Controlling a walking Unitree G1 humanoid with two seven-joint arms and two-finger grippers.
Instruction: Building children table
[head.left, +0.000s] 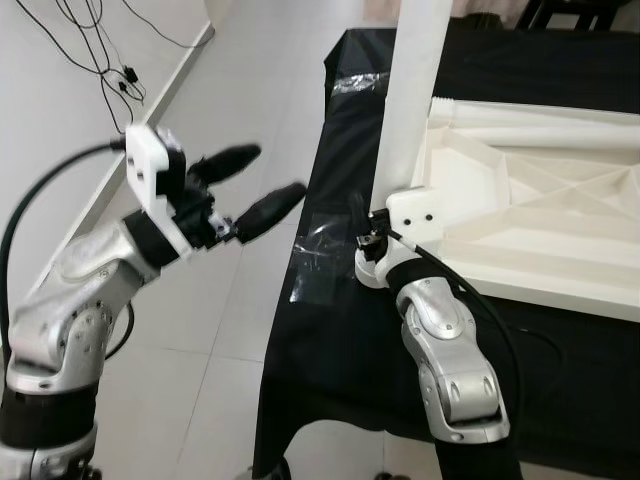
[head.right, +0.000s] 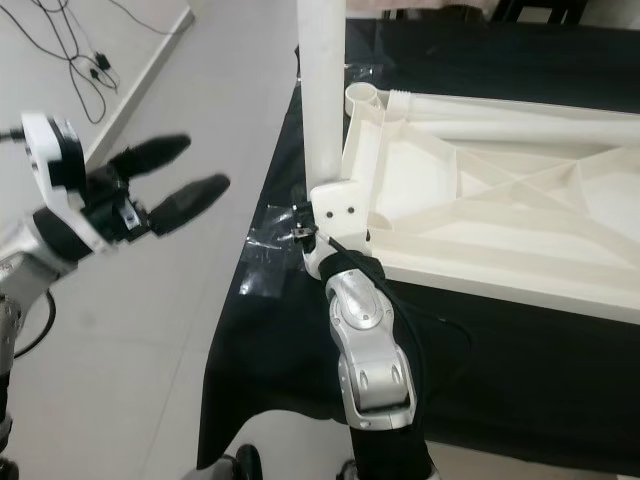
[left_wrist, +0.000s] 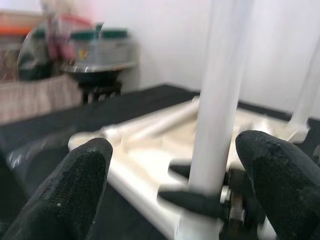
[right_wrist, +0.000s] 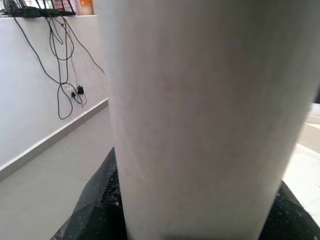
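Observation:
A white children's table top (head.left: 520, 215) lies upside down on a black-covered table (head.left: 340, 340). At its near left corner a white table leg (head.left: 415, 90) stands upright in a socket. My right gripper (head.left: 374, 236) is at the base of that leg, shut around it; in the right wrist view the leg (right_wrist: 200, 115) sits close between the black fingers (right_wrist: 97, 200). My left gripper (head.left: 276, 170) hovers open over the floor, left of the table, pointing at the leg. In the left wrist view the leg (left_wrist: 220, 90) stands between the spread fingertips (left_wrist: 80, 175).
Another white leg (head.left: 540, 125) lies across the far side of the upturned top. Clear tape (head.left: 318, 250) is stuck on the black cloth near the table's edge. Light floor tiles (head.left: 230, 90) stretch to the left, with cables (head.left: 110, 60) hanging on the wall.

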